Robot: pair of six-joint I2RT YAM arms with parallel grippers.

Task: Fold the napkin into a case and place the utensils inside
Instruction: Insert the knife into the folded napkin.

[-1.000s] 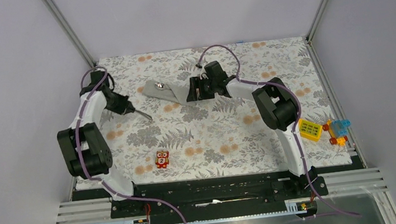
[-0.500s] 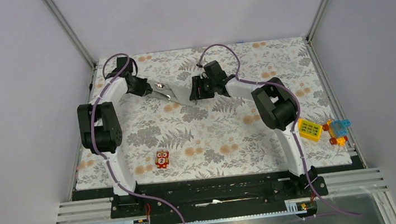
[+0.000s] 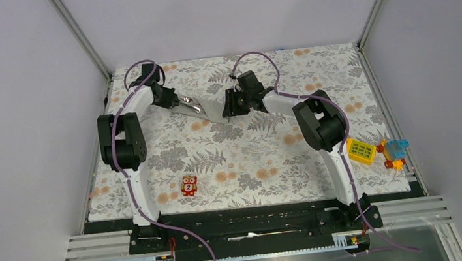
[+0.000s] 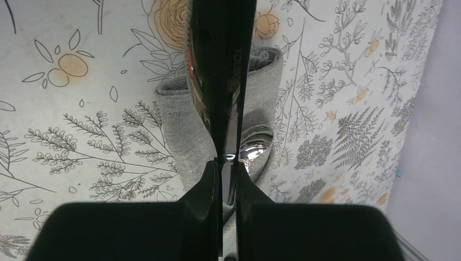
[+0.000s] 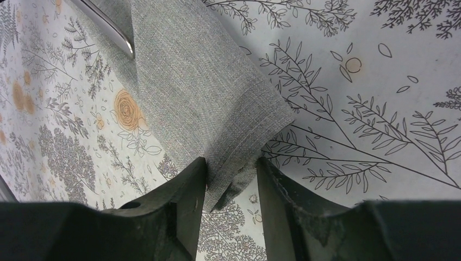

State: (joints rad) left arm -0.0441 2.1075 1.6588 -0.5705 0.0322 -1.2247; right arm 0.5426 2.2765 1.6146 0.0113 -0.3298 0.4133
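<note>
While the right gripper (image 5: pixel 232 169) pinches the end of the case (image 5: pixel 206 81), the left gripper (image 4: pixel 223 163), holding a utensil (image 4: pixel 217 65) tight, should slide it in slowly.

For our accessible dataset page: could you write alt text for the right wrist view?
The right gripper straddles one end of the folded grey napkin, which lies on the floral table cover; a shiny utensil handle shows at top left.

The floral-covered table (image 3: pixel 251 161) bears the case (image 3: pixel 211 110), a red toy figure (image 3: pixel 189 186) and a yellow block (image 3: pixel 361 150).
</note>
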